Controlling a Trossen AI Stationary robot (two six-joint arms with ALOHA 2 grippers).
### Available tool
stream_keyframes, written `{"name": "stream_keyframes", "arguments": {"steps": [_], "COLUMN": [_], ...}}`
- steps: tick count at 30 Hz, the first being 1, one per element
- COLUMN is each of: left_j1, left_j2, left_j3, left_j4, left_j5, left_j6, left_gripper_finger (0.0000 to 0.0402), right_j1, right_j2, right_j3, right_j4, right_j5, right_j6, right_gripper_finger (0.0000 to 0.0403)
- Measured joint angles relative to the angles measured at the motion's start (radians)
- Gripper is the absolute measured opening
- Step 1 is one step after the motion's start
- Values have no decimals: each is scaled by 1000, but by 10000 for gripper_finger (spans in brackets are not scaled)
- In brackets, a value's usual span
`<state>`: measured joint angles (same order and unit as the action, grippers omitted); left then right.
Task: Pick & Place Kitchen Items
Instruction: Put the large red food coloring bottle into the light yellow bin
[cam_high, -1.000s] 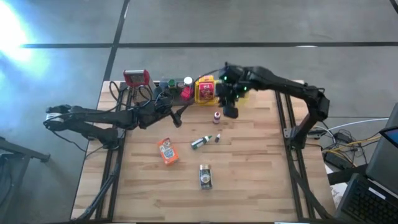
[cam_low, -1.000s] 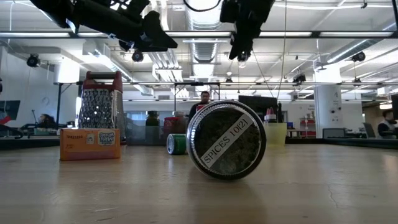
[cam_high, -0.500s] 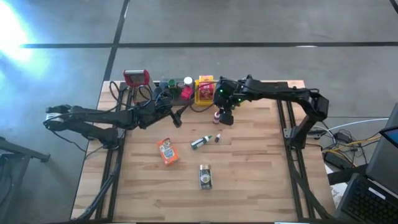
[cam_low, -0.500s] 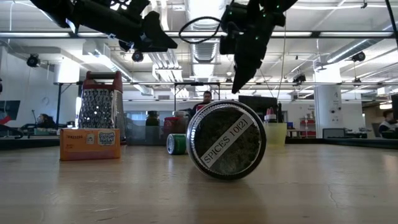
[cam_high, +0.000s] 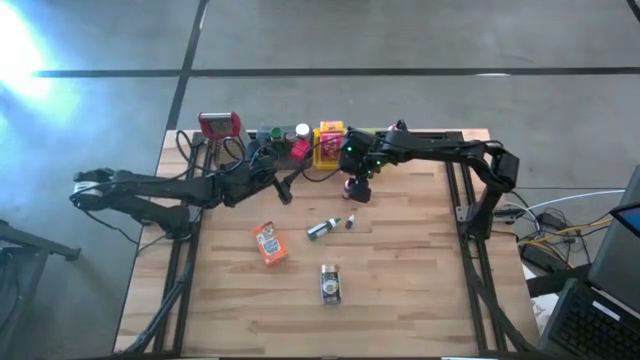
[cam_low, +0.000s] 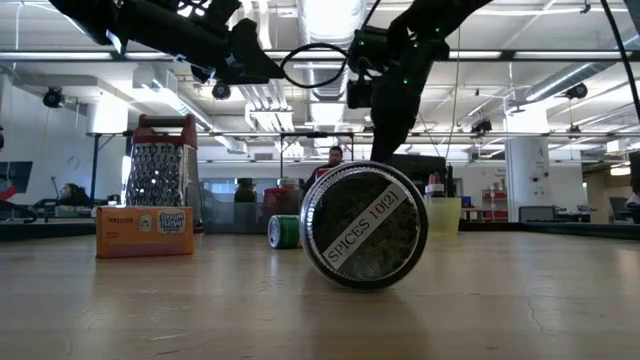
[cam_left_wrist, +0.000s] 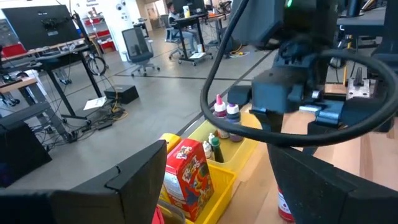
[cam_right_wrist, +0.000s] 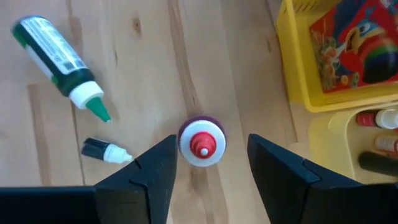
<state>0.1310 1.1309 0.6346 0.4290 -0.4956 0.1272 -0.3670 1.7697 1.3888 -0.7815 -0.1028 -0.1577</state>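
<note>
Right wrist view: right gripper (cam_right_wrist: 204, 165) parted, straddling upright red-tipped bottle (cam_right_wrist: 202, 144) | high view: bottle partly hidden | left gripper (cam_high: 287, 189) parted, empty, near table's (cam_high: 420, 290) far edge.

Lit brightly by ceiling strips beyond the spice jar (cam_low: 364, 225); glared white left of the table (cam_high: 420, 260); blurred backdrop.

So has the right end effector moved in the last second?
Yes. In the high view the right end effector has come down and now sits over the red-tipped bottle, which stands between its open fingers.
</note>
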Motion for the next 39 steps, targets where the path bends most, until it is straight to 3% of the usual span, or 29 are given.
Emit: {"name": "stream_keyframes", "arguments": {"steps": [9, 20, 31, 39], "left_j1": [0, -1, -1, -1], "left_j2": [0, 0, 0, -1], "left_j3": [0, 0, 0, 0], "left_j4": [-14, -19, -19, -18], "left_j5": [0, 1, 1, 0], "left_j6": [0, -1, 9, 10], "left_gripper_finger": [291, 291, 291, 291], "right_j1": [0, 0, 0, -32], "right_j2": [62, 58, 49, -69], "right_j3": [-3, -3, -3, -4], "right_j4": [11, -6, -38, -128], "right_j5": [-2, -1, -1, 9], "right_j6": [-7, -34, -25, -19], "right_gripper_finger": [190, 109, 116, 109]}}
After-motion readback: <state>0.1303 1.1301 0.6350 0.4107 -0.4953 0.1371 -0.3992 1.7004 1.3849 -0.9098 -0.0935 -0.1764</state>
